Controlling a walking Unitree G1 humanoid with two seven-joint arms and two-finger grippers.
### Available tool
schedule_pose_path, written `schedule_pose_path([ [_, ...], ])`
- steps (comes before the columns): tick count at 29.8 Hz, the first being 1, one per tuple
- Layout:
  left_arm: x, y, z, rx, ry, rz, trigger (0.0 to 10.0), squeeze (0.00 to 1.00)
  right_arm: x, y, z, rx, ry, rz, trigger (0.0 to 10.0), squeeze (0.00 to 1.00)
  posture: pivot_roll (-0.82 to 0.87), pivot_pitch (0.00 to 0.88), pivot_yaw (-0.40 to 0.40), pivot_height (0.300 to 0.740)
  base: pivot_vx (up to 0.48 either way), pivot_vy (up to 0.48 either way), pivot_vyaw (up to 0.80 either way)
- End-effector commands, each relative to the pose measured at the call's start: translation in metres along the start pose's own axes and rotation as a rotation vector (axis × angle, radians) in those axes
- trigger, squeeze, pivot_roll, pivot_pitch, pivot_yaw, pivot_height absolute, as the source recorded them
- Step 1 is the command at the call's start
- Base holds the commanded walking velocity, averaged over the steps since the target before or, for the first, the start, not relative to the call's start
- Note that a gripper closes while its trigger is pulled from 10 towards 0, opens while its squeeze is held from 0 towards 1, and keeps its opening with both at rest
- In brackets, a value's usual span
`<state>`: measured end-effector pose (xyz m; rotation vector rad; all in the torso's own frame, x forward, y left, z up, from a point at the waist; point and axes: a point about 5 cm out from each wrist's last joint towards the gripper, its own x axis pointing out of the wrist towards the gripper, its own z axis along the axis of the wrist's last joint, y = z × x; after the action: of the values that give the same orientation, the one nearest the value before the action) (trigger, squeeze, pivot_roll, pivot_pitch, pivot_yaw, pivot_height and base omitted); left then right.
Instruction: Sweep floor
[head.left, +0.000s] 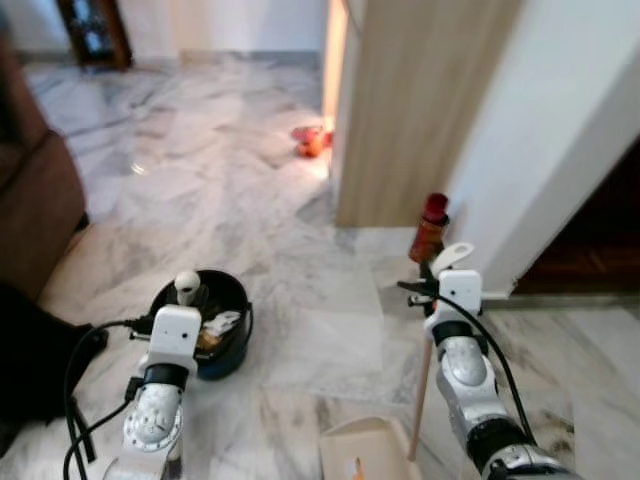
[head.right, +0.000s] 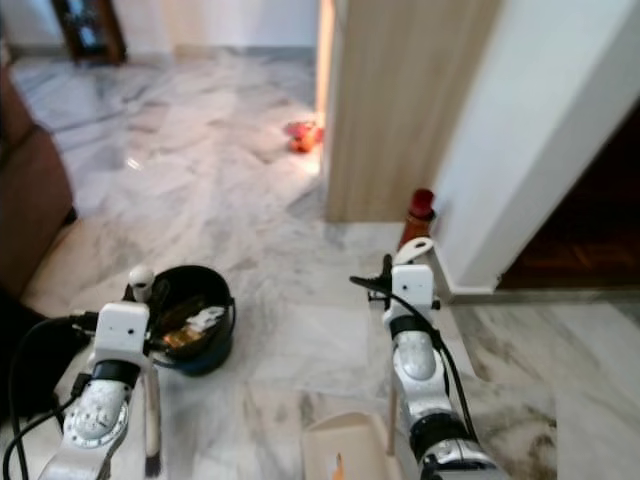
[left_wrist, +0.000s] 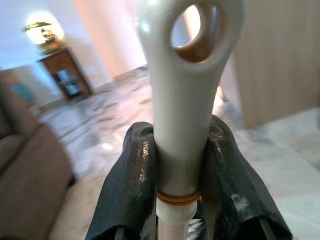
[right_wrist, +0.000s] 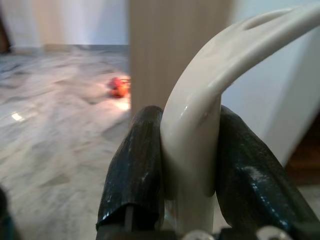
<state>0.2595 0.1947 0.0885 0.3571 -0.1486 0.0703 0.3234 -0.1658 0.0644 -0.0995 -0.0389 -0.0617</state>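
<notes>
On marble floor (head.left: 250, 180) before wooden partition (head.left: 420, 100): broom handle (left_wrist: 187, 100), cream, ring-ended, clamped between left gripper (left_wrist: 182, 175) fingers; dustpan handle (right_wrist: 210, 115), cream, curved, clamped in right gripper (right_wrist: 192, 165), dustpan tray (head.left: 365, 450) at its foot. Black bin (head.left: 215, 320) with litter left of partition; red bottle (head.left: 430, 228) at partition base; orange toy (head.left: 312, 141) beyond; brown sofa (head.left: 35, 200) far left

floor (head.left: 250, 170): grey-veined white marble | bin (head.left: 232, 345): dark blue | claw fingers (left_wrist: 132, 195): black

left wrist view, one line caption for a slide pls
Left gripper clamped on a cream broom handle with a hanging hole at its tip, marble floor beyond.
</notes>
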Motion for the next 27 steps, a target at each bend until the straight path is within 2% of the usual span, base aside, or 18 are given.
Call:
schedule_pose_path([
  [1,0.0025,-0.0033,0.0063,0.005,-0.036,-0.017,10.0,0.00,0.0012,-0.0073,0.0027,-0.010,-0.014,-0.024,10.0,0.00,0.12,0.065,-0.029,0.740,0.000,-0.401,-0.80],
  [3,0.0024,-0.0032,0.0064,0.003,-0.036,-0.017,10.0,0.00,0.0010,-0.0070,0.0024,-0.011,-0.013,-0.023,10.0,0.00,0.12,0.064,-0.027,0.740,0.000,-0.381,-0.80],
  [27,0.0026,-0.0064,0.0069,-0.010,-0.042,-0.020,10.0,0.00,0.0026,-0.0058,0.0036,-0.018,-0.014,-0.019,10.0,0.00,0.13,0.034,-0.036,0.740,0.000,0.000,-0.80],
])
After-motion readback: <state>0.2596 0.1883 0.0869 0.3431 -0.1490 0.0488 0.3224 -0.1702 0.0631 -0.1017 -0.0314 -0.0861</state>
